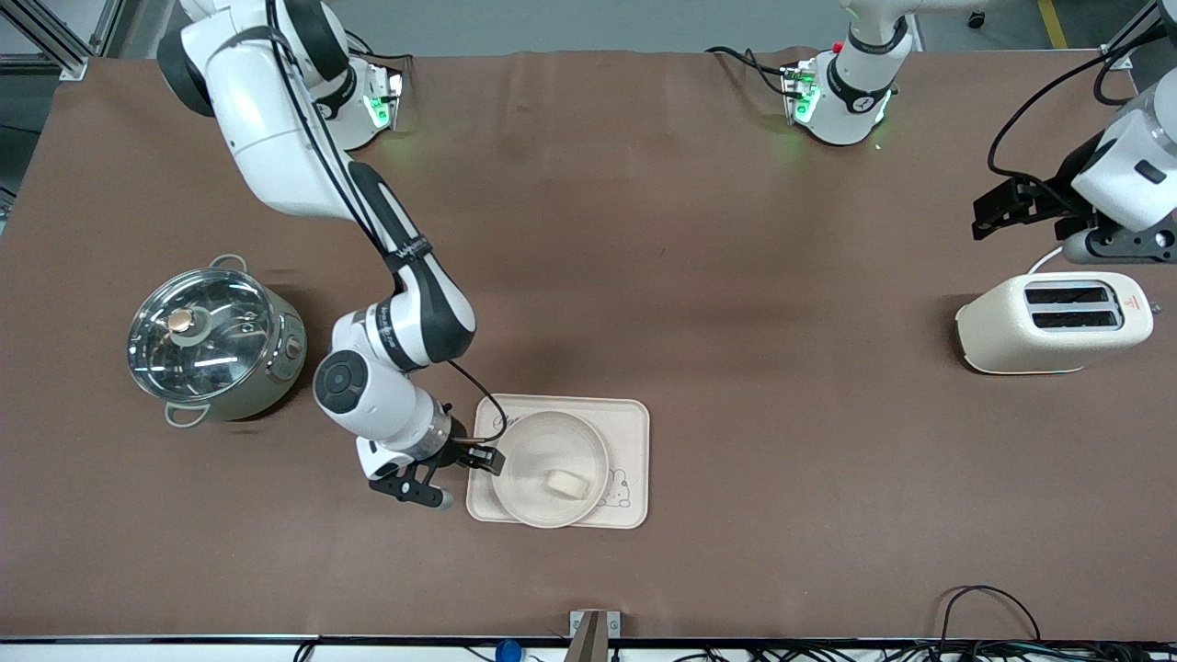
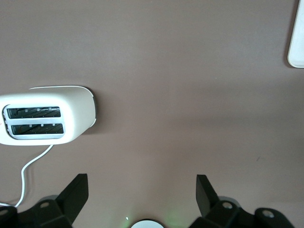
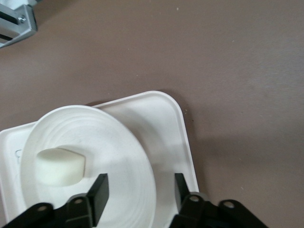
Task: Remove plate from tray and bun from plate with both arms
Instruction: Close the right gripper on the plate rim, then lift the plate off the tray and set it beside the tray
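The round cream plate lies on the rectangular cream tray, in the part of the table nearer the front camera. The small pale bun lies inside the plate. My right gripper is open at the plate's edge toward the right arm's end of the table. In the right wrist view its jaws straddle the plate's rim without closing on it; the bun and tray show there too. My left gripper is open and empty in the air over the table beside the toaster, also shown in the left wrist view.
A cream two-slot toaster with a white cord stands at the left arm's end, also in the left wrist view. A steel pot with a glass lid stands at the right arm's end. A tray corner shows in the left wrist view.
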{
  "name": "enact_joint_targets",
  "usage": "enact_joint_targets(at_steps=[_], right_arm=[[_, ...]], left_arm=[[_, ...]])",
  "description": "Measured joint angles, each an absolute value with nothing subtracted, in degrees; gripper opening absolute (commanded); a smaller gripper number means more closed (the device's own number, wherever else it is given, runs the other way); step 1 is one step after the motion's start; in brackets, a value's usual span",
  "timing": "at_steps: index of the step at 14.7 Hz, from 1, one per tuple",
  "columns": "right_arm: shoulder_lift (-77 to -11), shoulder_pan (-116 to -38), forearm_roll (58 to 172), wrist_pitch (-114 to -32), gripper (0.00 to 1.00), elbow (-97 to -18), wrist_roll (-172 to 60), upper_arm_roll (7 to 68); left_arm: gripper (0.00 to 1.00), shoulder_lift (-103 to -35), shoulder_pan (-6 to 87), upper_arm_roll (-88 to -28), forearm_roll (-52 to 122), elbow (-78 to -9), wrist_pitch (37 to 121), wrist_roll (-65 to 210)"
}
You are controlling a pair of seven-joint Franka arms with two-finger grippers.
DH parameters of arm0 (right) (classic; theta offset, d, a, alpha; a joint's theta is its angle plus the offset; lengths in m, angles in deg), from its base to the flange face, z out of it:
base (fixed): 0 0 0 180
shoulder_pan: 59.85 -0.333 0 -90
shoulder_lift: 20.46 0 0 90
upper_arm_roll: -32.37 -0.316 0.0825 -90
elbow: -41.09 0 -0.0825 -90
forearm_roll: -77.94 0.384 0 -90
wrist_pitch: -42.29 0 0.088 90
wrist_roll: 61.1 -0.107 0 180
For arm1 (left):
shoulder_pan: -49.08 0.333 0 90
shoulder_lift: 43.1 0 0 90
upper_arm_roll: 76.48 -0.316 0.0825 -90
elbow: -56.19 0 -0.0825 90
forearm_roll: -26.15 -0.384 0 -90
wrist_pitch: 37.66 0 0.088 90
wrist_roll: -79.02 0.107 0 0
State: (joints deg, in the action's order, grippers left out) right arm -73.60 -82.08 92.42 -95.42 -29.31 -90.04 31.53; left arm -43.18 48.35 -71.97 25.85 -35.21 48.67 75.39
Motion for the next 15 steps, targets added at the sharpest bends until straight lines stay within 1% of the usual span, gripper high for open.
enact_joint_targets(at_steps=[1, 2, 3, 4, 5, 7, 12, 15], right_arm=[[-74.75, -82.26, 92.42, -97.01, 0.50, -29.15, -89.94, 31.53], [-75.80, -82.34, 92.41, -98.29, 0.39, -29.03, -89.64, 31.53], [-76.65, -82.35, 92.41, -98.96, 0.23, -28.88, -89.21, 31.56], [-77.30, -82.35, 92.41, -99.23, 0.10, -28.73, -88.61, 31.65], [-77.65, -82.34, 92.41, -99.26, 0.04, -28.48, -88.36, 31.71], [-77.78, -82.35, 92.41, -99.27, 0.01, -28.20, -88.18, 31.71], [-77.82, -82.40, 92.48, -101.00, 0.00, -27.85, -87.76, 31.49], [-77.26, -82.30, 92.69, -103.80, 0.00, -28.31, -87.83, 28.47]], left_arm=[[1.00, -43.50, 48.36, -71.97, 25.85, -35.18, 48.91, 75.39], [1.00, -43.70, 48.36, -71.97, 25.85, -35.16, 49.05, 75.39], [1.00, -43.85, 48.37, -71.97, 25.85, -35.12, 49.08, 75.39], [1.00, -43.97, 48.38, -71.98, 25.85, -35.04, 49.09, 75.39], [1.00, -44.03, 48.39, -71.98, 25.85, -35.00, 49.09, 75.39], [1.00, -44.19, 48.40, -71.99, 25.85, -34.99, 49.09, 75.39], [1.00, -44.42, 48.41, -72.01, 25.85, -34.98, 49.10, 75.39], [1.00, -44.44, 48.41, -72.01, 25.85, -34.98, 49.10, 75.38]])
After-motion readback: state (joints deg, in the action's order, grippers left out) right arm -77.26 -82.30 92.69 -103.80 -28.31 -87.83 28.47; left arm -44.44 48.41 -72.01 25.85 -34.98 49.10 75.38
